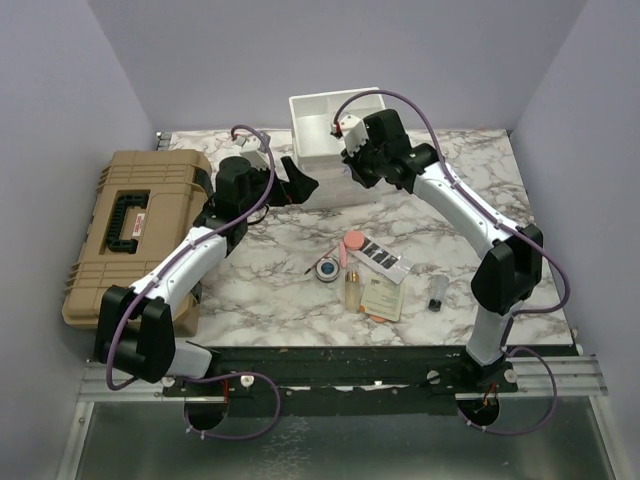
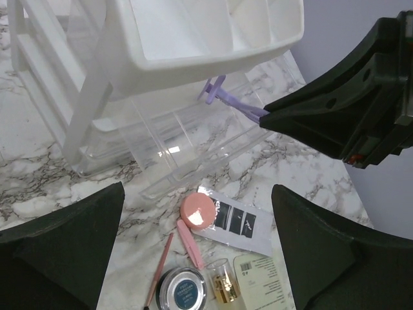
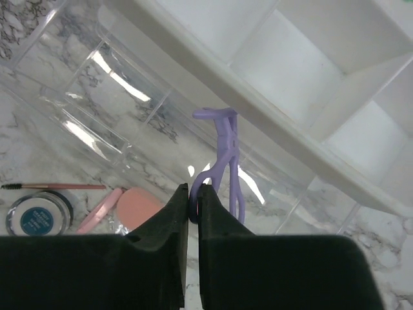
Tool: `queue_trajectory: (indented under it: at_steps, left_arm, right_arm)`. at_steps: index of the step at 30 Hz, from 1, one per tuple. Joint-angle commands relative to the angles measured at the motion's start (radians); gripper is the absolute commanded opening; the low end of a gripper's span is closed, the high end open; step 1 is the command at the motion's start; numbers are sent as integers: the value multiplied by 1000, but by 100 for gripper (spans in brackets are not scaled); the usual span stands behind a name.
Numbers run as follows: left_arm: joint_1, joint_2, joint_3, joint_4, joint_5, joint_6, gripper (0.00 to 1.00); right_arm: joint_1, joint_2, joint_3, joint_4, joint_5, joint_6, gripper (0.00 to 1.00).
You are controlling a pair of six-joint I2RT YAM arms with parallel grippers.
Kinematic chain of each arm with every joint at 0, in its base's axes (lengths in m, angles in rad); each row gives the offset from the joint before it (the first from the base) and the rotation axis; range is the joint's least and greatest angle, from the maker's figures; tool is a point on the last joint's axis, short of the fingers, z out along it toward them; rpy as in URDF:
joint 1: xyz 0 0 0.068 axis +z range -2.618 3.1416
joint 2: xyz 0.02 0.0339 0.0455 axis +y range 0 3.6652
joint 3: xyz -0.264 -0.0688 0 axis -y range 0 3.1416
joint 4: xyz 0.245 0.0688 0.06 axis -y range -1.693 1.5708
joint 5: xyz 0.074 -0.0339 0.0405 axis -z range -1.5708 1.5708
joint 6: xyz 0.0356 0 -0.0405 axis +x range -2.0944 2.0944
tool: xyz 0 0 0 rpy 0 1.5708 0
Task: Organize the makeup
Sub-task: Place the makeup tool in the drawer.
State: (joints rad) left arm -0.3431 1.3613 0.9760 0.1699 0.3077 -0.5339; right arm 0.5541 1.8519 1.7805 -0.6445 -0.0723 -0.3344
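Note:
The makeup lies in a cluster on the marble table: a round blue compact (image 1: 327,270), pink puff (image 1: 351,243), amber bottle (image 1: 353,290), black strip palette (image 1: 382,257), cream sachet (image 1: 382,297) and, off to the right, a dark vial (image 1: 438,292). My right gripper (image 3: 192,200) is shut on the loop handle of a purple eyelash curler (image 3: 222,148) and holds it over the pulled-out clear drawer (image 3: 97,84). My left gripper (image 2: 197,252) is open and empty in the air near the front of the clear drawers.
The white compartmented organizer (image 1: 320,120) stands at the back centre, with clear drawers beneath its top tray. A big tan hard case (image 1: 135,230) lies shut at the left. Pink tweezers (image 2: 189,242) and a thin brush (image 2: 159,270) lie beside the compact.

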Motion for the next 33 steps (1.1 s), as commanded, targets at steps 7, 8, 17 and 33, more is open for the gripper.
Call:
queue_trajectory:
  at_steps: [7,8,17,33]
  left_arm:
    - [-20,92,69,-23,23,34,94]
    - [-22,101,84,-41,17,43,93]
    - [-34,164,168,-126,22,85,89]
    - [-36,175,236,-199,45,129,88]
  right_arm:
    - [-6,-49,-63,186,52,-118,1]
    - [-6,-44,-76,210,56,-140,1]
    - [10,-24,-145,336,132,-250,5]
    - [15,-24,-36,153,87,-179,50]
